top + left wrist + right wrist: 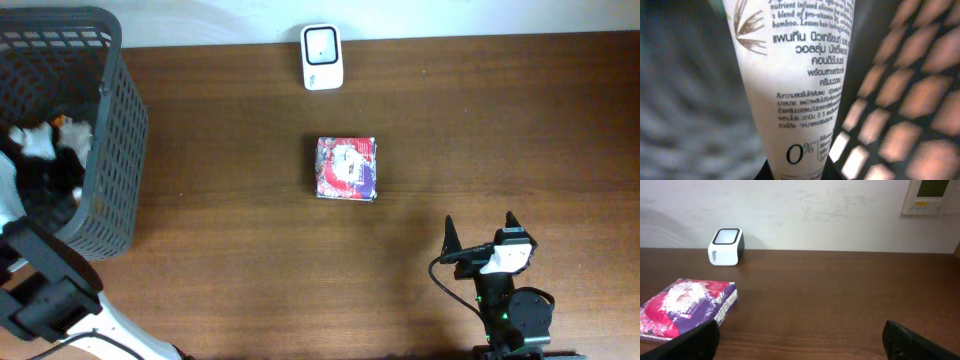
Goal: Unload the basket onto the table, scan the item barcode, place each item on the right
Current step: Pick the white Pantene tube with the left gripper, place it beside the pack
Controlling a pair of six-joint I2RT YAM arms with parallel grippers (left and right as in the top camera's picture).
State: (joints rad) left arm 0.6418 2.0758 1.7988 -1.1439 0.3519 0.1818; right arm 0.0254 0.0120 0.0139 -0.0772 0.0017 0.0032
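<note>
Basket mesh (115, 150) screens the left claw (796, 176) overhead, clenched on a cropped white tube (790, 90); right claw (480, 222) gapes wide.

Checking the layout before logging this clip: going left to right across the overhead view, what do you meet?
Dark grey plastic mesh basket → red-and-purple printed packet → right arm's open black gripper.

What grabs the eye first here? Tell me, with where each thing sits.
A red-and-purple packet lies alone in the middle of the table, with a small white scanner behind it at the far edge. A dark mesh basket fills the left end, and the left wrist camera stares at a white tube with printed text inside it.
</note>
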